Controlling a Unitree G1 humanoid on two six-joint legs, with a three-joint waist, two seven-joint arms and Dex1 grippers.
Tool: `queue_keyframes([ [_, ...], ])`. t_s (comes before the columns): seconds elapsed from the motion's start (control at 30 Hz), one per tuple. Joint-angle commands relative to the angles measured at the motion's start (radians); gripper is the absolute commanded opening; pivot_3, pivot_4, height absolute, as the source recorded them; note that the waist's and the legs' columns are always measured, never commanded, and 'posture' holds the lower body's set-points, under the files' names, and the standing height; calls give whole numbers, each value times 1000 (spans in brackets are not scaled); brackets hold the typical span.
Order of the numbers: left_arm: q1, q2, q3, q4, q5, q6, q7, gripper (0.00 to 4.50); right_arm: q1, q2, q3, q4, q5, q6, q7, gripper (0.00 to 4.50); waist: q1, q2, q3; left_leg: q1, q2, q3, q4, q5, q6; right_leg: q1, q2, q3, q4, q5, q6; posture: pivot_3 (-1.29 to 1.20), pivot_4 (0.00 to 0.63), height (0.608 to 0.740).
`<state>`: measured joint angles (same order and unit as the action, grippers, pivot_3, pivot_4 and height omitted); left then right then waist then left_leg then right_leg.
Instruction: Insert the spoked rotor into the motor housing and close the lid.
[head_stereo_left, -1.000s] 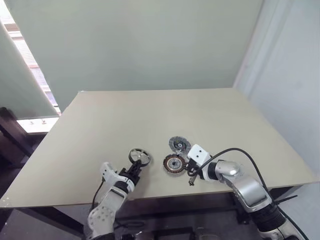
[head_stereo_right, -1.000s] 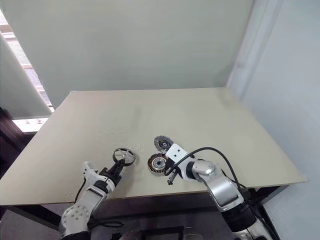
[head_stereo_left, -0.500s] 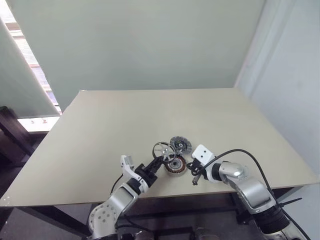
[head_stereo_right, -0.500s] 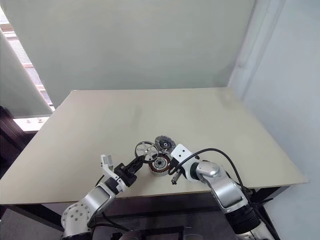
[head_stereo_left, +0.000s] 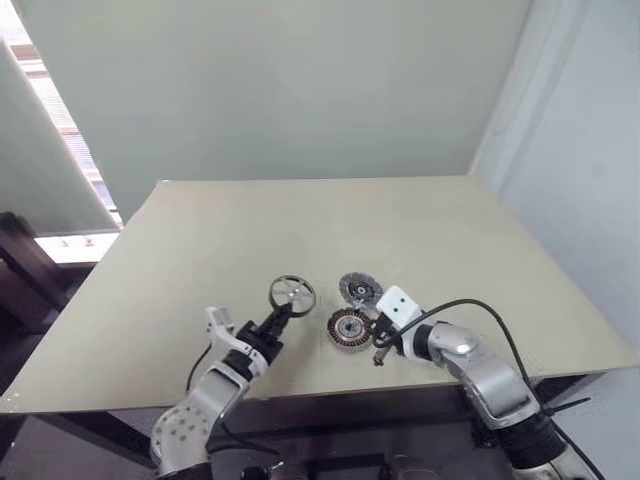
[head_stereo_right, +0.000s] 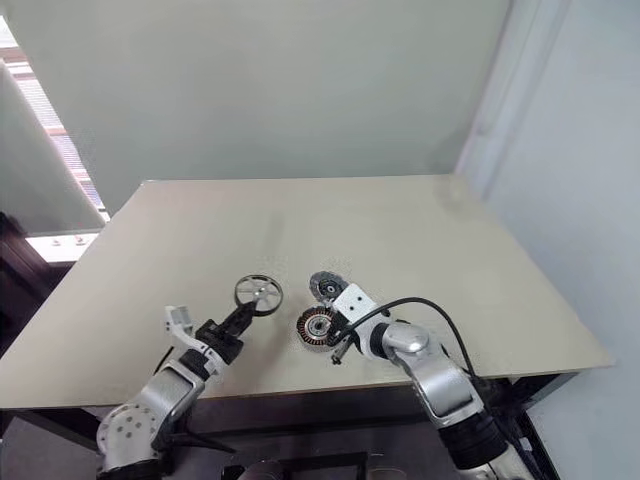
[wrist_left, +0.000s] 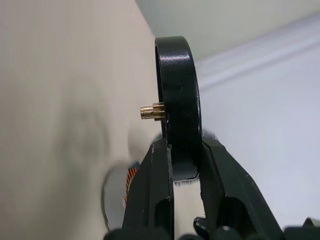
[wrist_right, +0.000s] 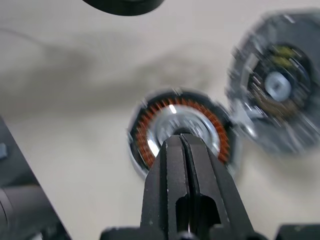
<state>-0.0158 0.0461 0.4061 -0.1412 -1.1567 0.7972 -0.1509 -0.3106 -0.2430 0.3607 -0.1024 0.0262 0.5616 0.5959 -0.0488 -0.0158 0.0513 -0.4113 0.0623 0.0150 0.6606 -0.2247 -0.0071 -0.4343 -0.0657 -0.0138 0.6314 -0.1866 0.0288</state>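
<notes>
Swinging back from over the motor housing (head_stereo_left: 349, 326), the left gripper (head_stereo_left: 276, 321) now holds the spoked rotor (head_stereo_left: 292, 294) raised left of it, clamped by the black rim. Beside the housing, the right gripper (wrist_right: 182, 150) is pressed closed, likely steadying it. Just beyond lies the lid (head_stereo_left: 359, 290), waiting on the table (head_stereo_left: 300, 220).

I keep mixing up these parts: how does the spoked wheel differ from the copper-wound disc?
The spoked wheel has a black rim and open silver spokes; the copper-wound disc is a solid ring of copper-brown windings. The wheel is gripped by the left claw; the disc lies flat on the table. Both are small and round.
</notes>
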Motion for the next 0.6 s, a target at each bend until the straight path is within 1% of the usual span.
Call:
queue_keyframes([
  [0.03,-26,3,-4,-23,-20,-20,-7,616,-54,36,-2,72,-16,-68,-30,0,0,0,0,0,0,0,0,0,0,2,0,0,-2,0,0,0,0,740],
  [0.2,-21,-6,-11,-29,-17,-34,-5,616,-88,70,-8,193,-38,-134,-64,0,0,0,0,0,0,0,0,0,0,5,0,0,-8,1,1,0,0,740],
  [0.37,-14,-12,-17,-38,-19,-42,0,616,-84,52,17,271,-74,-139,-57,0,-1,0,0,1,0,-1,-3,0,0,5,1,0,-7,1,1,0,0,740],
  [0.47,-6,-16,-20,-43,-19,-45,0,616,-75,46,22,285,-82,-143,-51,0,-1,0,0,1,0,-1,-4,1,3,5,1,0,-7,1,1,0,0,740],
  [0.6,-2,-17,-23,-44,-20,-45,2,616,-77,57,0,254,-68,-140,-53,0,-1,0,0,1,0,-1,-4,1,3,5,1,0,-7,1,1,0,0,740],
])
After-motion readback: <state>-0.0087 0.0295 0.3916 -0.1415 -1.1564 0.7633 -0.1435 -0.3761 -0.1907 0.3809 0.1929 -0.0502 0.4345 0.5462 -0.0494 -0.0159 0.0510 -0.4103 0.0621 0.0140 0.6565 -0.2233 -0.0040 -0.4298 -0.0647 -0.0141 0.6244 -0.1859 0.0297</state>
